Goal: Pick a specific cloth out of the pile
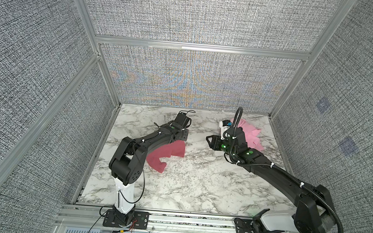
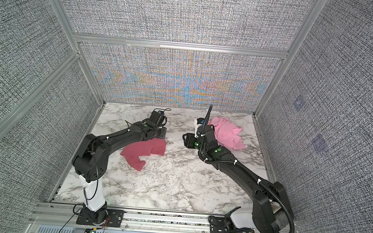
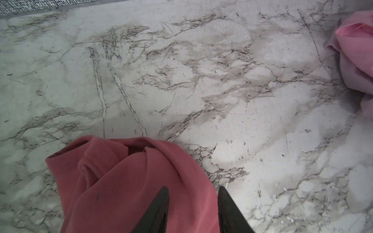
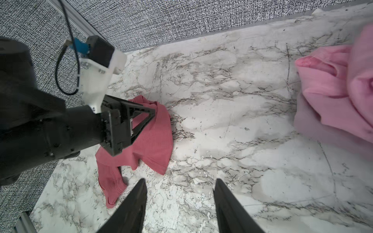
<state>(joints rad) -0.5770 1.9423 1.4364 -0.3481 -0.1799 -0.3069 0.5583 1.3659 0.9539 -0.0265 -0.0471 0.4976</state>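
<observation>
Rose cloth (image 2: 146, 151) lies well apart from the pink pile (image 2: 226, 133), apparently separated out; left claw (image 3: 191, 203) above it and right claw (image 4: 179, 201) over bare marble are both parted, holding nothing.

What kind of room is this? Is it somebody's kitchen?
Probably not a kitchen. It looks like a robot test booth: grey fabric walls in metal frames box in a marble-look table, and two robot arms are bolted to its front rail. Only a rose-red cloth and a pink pile lie there.

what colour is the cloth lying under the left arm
Dusty rose-red cloth, plain and finely ribbed; clearest in the right wrist view.
</observation>
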